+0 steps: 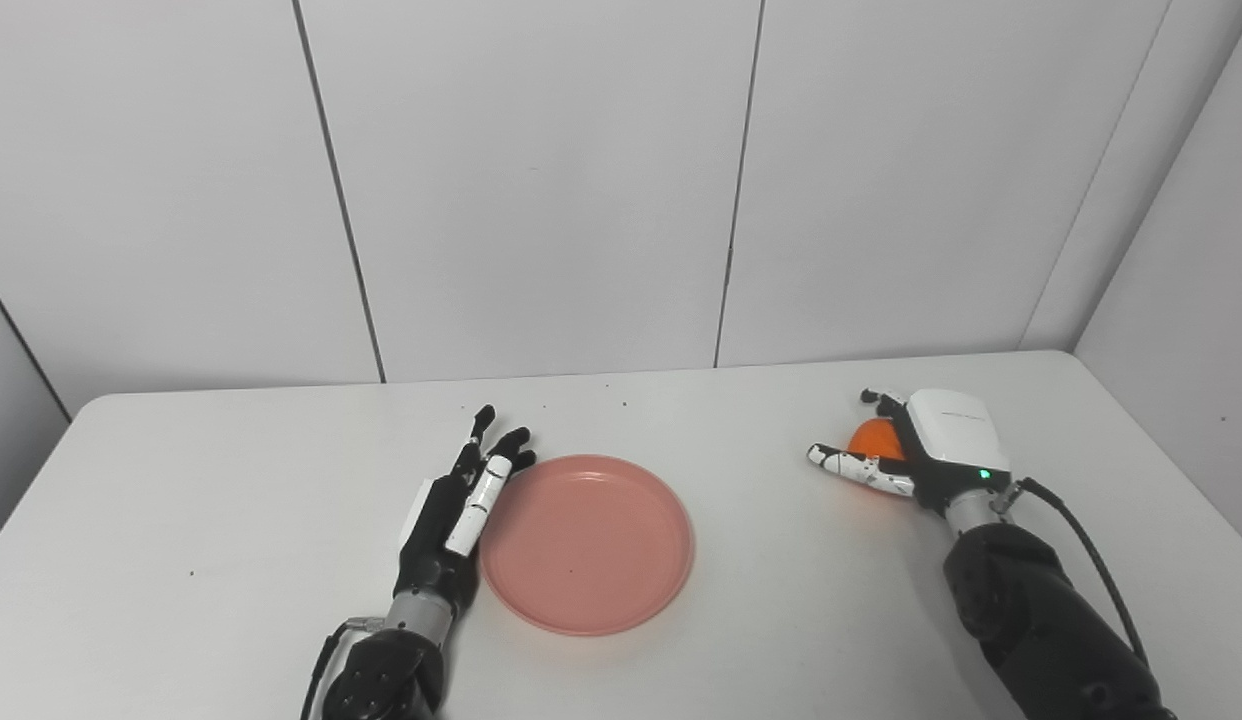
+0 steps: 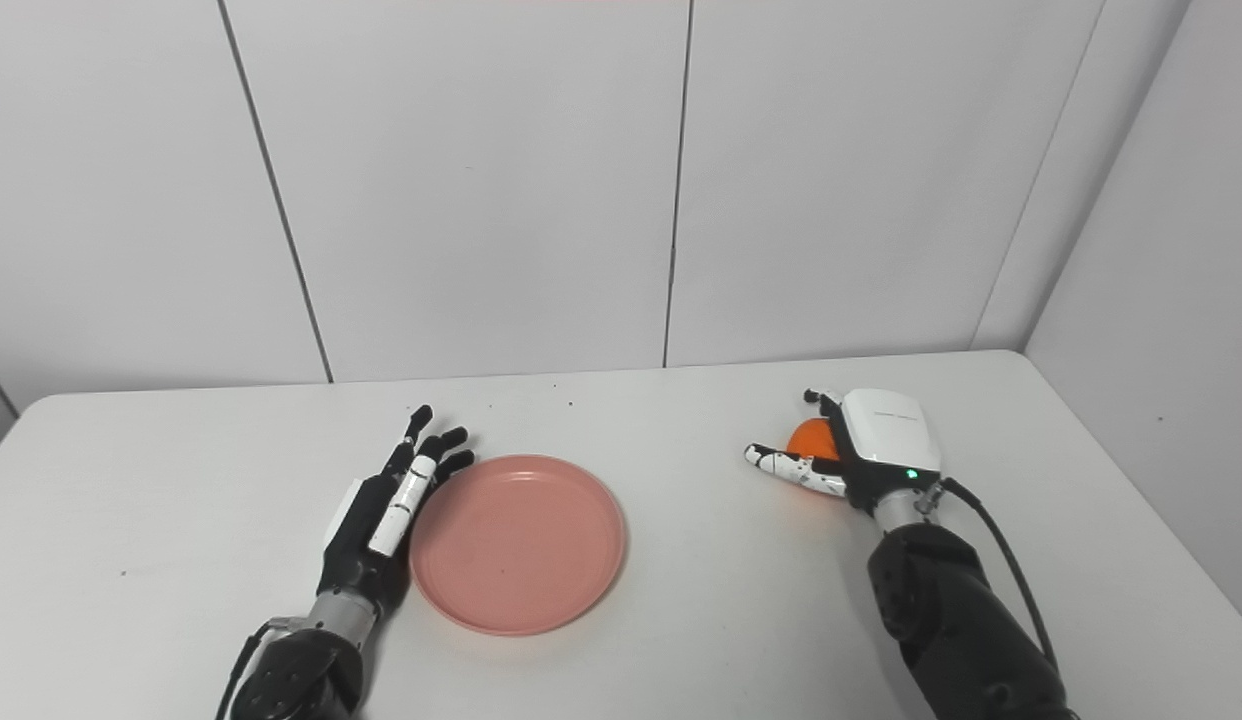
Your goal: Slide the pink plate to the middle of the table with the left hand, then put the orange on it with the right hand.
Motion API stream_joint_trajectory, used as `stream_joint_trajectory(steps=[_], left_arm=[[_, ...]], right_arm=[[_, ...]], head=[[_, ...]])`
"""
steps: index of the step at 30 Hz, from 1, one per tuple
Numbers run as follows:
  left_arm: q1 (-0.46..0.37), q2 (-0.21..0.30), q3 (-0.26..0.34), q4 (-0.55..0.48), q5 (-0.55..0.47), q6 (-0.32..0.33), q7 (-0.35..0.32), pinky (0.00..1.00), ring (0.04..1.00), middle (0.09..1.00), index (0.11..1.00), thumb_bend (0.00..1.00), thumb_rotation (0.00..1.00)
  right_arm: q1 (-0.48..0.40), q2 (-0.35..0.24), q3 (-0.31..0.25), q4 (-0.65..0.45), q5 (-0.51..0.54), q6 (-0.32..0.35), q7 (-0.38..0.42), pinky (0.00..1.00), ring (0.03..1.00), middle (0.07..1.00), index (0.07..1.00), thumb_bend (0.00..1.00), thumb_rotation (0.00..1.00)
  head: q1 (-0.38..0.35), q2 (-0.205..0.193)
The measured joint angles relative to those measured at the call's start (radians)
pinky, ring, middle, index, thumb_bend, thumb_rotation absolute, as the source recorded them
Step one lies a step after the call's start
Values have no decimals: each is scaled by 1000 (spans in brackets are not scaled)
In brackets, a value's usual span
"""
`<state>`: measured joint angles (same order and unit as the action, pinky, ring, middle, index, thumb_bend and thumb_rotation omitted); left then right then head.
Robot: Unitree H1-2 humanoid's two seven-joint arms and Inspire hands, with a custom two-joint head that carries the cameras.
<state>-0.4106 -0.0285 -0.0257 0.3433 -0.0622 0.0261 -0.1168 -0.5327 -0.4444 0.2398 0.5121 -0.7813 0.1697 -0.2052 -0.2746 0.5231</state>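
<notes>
The pink plate [image 1: 587, 542] lies flat on the white table [image 1: 231, 500], a little left of its middle. My left hand [image 1: 459, 510] rests open with straight fingers along the plate's left rim, touching it or very close. At the right, the orange [image 1: 874, 439] sits on the table, mostly hidden behind my right hand [image 1: 921, 450]. That hand cups the orange, thumb stretched out in front of it and fingers curled behind it. Whether the fingers press on the fruit is not visible.
White wall panels [image 1: 541, 180] stand behind the table's far edge, and a side wall [image 1: 1181, 300] runs close along the right. A black cable [image 1: 1091, 560] loops beside my right forearm.
</notes>
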Motion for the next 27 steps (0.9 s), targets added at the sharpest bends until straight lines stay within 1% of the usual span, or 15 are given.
stream_joint_trajectory(steps=[3,5,6,7,9,11,12,15,17,18,19,24,26,27], left_arm=[[0,1,-1,0,0,0,-1,999,859,892,1000,668,757],[0,1,-2,0,0,1,-2,998,858,892,1000,666,765],[0,1,-3,-1,0,1,-2,992,855,892,1000,664,764],[0,1,-3,-1,0,1,-2,993,856,894,1000,660,767],[0,1,-3,-1,0,1,-3,998,857,895,1000,664,749],[0,1,-2,0,-1,1,-4,1000,859,896,1000,666,742],[0,1,-2,0,-1,1,-4,1000,858,895,1000,669,746],[0,2,-2,0,-1,1,-4,999,861,897,1000,669,748],[0,4,-3,0,0,2,-4,994,857,896,1000,673,741],[0,4,-3,0,0,2,-4,998,858,896,1000,679,731],[0,5,-3,0,0,2,-4,1000,858,899,1000,668,732],[0,5,-5,0,0,2,-4,995,853,903,1000,655,740],[0,5,-6,0,0,2,-4,999,851,895,1000,676,733],[0,5,-6,0,0,2,-4,1000,855,887,1000,686,741]], right_arm=[[-4,-2,-7,11,16,0,-7,359,463,585,665,804,1000],[-8,-2,-12,24,28,-1,-15,341,428,535,611,793,1000],[-8,-2,-13,29,34,-2,-23,310,387,483,551,770,997],[-8,-2,-14,30,39,-2,-27,299,372,464,530,761,993],[-8,-2,-13,37,41,-3,-37,265,329,399,446,729,982],[-8,-2,-10,42,43,-7,-48,270,336,390,441,718,989],[-8,-2,-8,43,43,-9,-51,276,347,397,458,717,995],[-8,-2,-2,55,44,-24,-69,320,410,457,530,715,1000],[-8,-2,-1,60,47,-33,-77,325,414,463,536,710,1000],[-8,-2,0,63,49,-35,-82,361,455,497,566,706,1000],[-8,-2,2,64,50,-44,-87,369,458,496,562,702,1000],[-8,-9,9,67,52,-58,-94,338,419,456,524,688,1000],[-7,-11,9,65,55,-61,-95,308,382,425,489,672,995],[-5,-13,9,61,58,-64,-95,276,340,389,450,668,980]], head=[[-2,0],[-2,0],[-2,0],[-2,0],[-2,0],[-2,2],[0,2],[0,2],[2,2],[2,2],[2,0],[8,0],[15,2],[23,5]])
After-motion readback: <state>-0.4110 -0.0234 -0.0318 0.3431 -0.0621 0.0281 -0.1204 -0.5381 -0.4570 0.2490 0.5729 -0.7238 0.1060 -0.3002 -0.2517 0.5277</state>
